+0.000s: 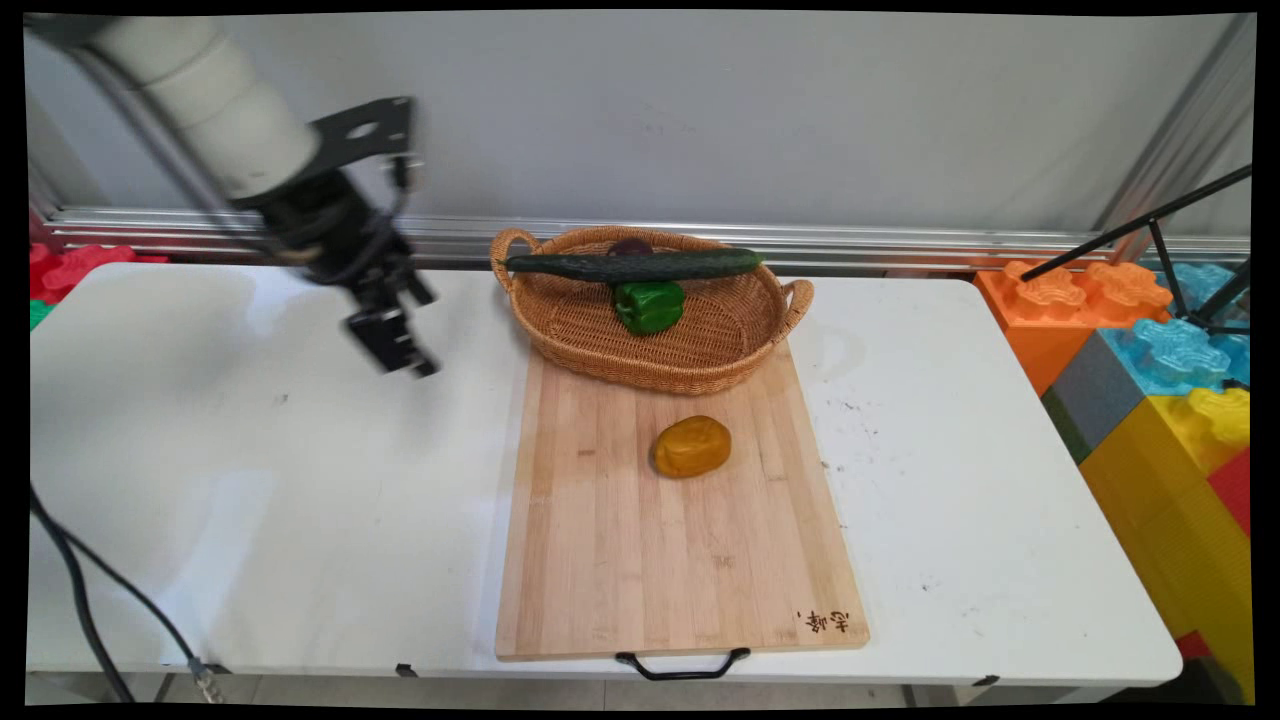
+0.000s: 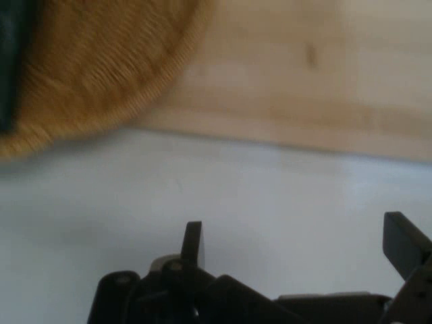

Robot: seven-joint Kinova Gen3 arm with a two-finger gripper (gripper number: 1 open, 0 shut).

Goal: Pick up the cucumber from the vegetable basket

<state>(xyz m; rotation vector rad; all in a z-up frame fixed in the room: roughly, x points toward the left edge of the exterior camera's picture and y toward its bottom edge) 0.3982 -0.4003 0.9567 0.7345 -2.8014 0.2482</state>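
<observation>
Bamboo board [image 1: 680, 520] lying lengthwise on white worktop [image 1: 250, 480], black handle [image 1: 682, 664] at near edge, small burnt mark near its right near corner. Yellow-orange lump of produce [image 1: 691, 446] resting on board's middle, apart from everything else; kind not clear. Wicker basket [image 1: 600, 345] with two loop handles sitting across board's far end, its near rim overlapping the wood. Inside basket: green pepper [image 1: 649, 305] on the woven floor, roughly centred. Long dark cucumber [image 1: 632, 265] lying across basket from left rim toward right, above the pepper and touching it or nearly so. Dark purplish item [image 1: 630, 245] just behind cucumber, mostly hidden, not identifiable.

Left of basket, black gripper [image 1: 398, 352] hanging above bare worktop, tilted, holding nothing, touching nothing, near basket's left side. In hand view, gripper [image 2: 297, 246] released, two fingers [image 2: 192, 243] standing wide apart over worktop, with basket's edge [image 2: 101, 74] and board [image 2: 304, 74] beyond them.

Coloured plastic blocks [image 1: 1150, 340] stacked off worktop's right end; red ones [image 1: 70, 265] at far left. Metal rail [image 1: 900, 245] along wall behind.
</observation>
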